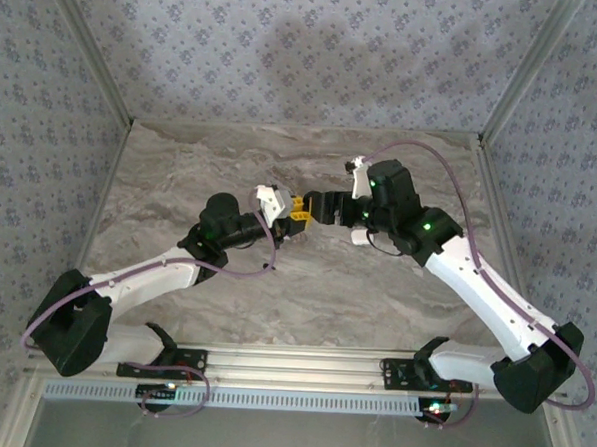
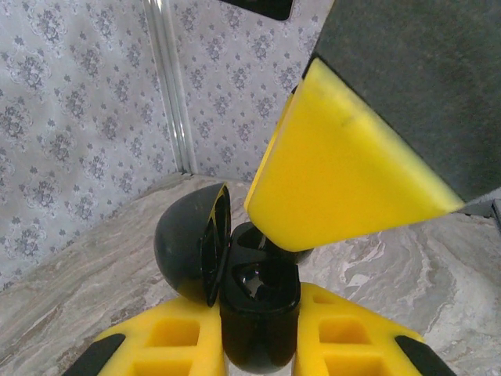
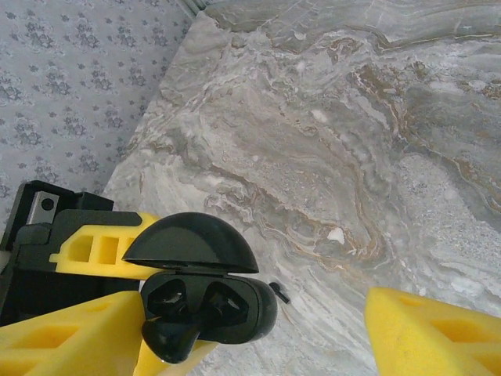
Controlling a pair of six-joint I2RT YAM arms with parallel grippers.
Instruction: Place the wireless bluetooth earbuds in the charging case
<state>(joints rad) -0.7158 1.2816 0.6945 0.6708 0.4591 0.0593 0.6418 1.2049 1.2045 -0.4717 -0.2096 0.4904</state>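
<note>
My left claw (image 1: pixel 297 211) pinches the open charging case (image 3: pixel 207 301).
My right claw (image 1: pixel 327 205) is spread, one finger at the case's mouth, above the middle of the table (image 1: pixel 375 288). I cannot tell the earbuds from the black case.

The table (image 1: pixel 171 177) is a flat slab with a grey marble pattern, veined in cream and brown. Wallpapered panels (image 1: pixel 317 54) close it in at the far side and along both flanks, with aluminium posts (image 1: pixel 102 68) rising at the far corners. An aluminium rail (image 1: pixel 301 364) runs along its near edge. In the right wrist view a tiny black piece (image 3: pixel 280 292) shows on the marble (too small to name).
</note>
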